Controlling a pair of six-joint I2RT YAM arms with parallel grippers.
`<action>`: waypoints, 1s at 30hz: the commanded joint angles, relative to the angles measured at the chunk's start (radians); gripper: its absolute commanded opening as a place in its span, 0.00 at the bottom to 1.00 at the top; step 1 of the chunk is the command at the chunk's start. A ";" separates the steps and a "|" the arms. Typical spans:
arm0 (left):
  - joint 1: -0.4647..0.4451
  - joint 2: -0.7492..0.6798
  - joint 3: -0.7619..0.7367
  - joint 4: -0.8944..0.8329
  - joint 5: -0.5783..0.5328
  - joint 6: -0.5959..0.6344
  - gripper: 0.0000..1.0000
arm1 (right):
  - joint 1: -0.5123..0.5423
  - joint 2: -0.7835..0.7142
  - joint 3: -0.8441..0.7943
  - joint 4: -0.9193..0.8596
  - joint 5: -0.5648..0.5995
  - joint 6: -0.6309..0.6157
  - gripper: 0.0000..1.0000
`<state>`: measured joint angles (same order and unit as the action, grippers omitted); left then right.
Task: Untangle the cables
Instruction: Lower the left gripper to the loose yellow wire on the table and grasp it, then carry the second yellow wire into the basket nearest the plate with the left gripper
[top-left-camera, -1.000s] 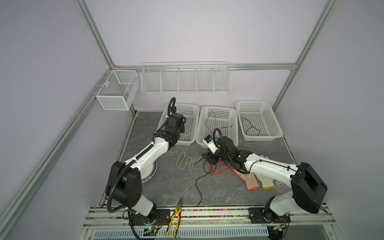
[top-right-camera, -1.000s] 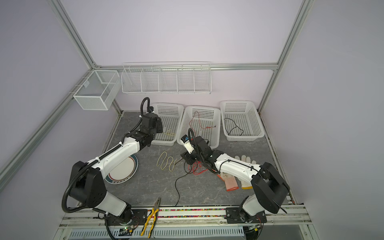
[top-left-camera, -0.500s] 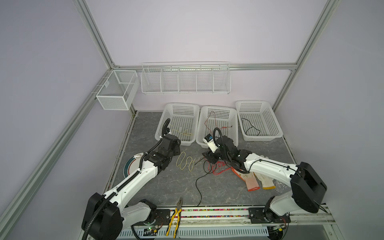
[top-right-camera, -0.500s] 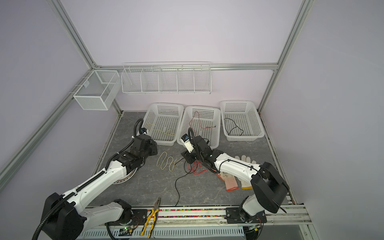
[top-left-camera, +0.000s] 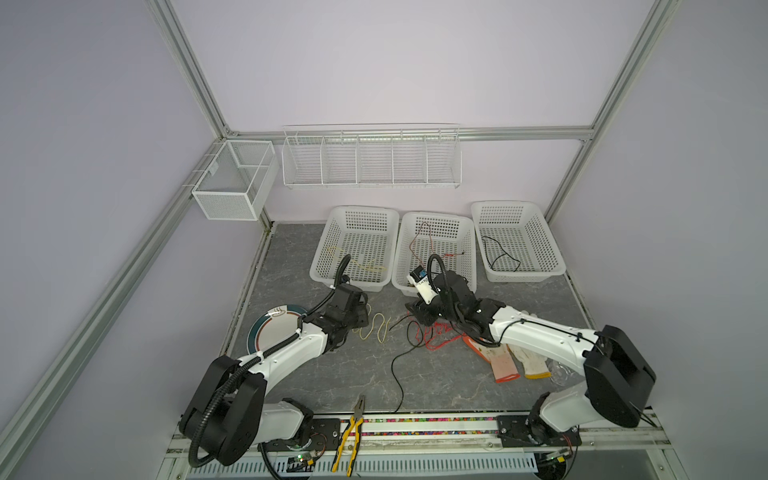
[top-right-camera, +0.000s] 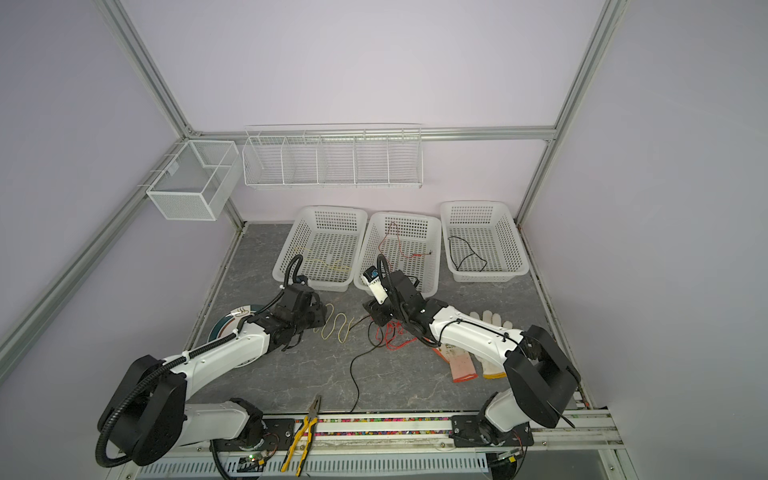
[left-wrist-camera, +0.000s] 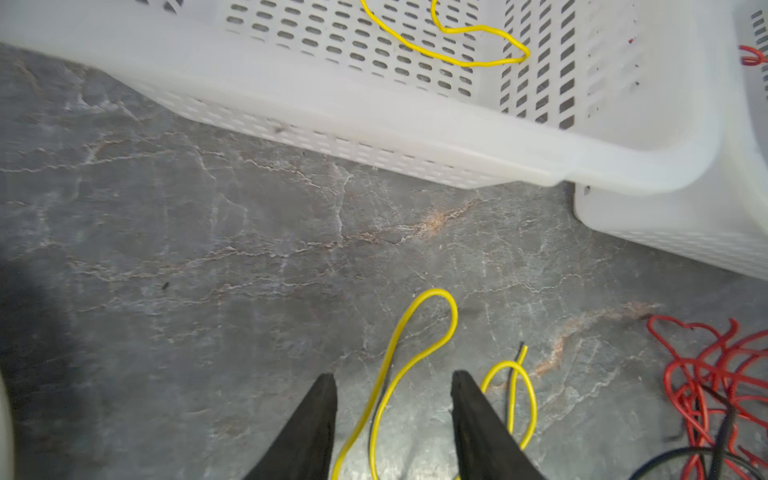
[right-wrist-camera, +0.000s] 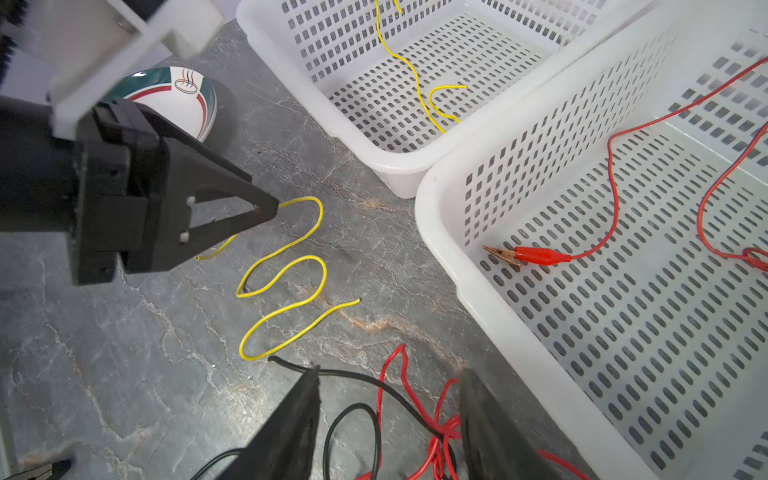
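A loose yellow cable snakes over the grey tabletop. My left gripper is open and low over one end, with two strands of the yellow cable between its jaws, neither touching. To the right lies a tangle of red cable and black cable. My right gripper hangs open straddling that tangle. From the right wrist, the left gripper sits at the yellow cable's top loop.
Three white baskets stand at the back: left basket holds a yellow cable, middle basket a red clip cable, right basket a black cable. Plate, gloves, yellow-handled pliers lie around.
My left arm has swung back from over the left basket and come down to the table at the loose yellow cable. The right arm has stayed still.
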<state>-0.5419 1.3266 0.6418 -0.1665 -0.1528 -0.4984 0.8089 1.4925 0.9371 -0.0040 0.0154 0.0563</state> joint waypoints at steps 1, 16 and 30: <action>-0.003 0.032 -0.007 0.058 0.006 -0.032 0.43 | 0.007 -0.035 0.023 -0.026 0.015 -0.001 0.56; -0.003 0.099 -0.003 0.021 -0.026 -0.002 0.00 | 0.007 0.005 0.055 -0.029 0.011 0.028 0.56; -0.003 -0.229 -0.009 -0.088 0.007 0.103 0.00 | 0.005 0.029 0.073 -0.050 0.108 0.048 0.56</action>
<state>-0.5419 1.1767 0.6346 -0.2127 -0.1635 -0.4450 0.8089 1.4914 0.9806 -0.0341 0.0624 0.0818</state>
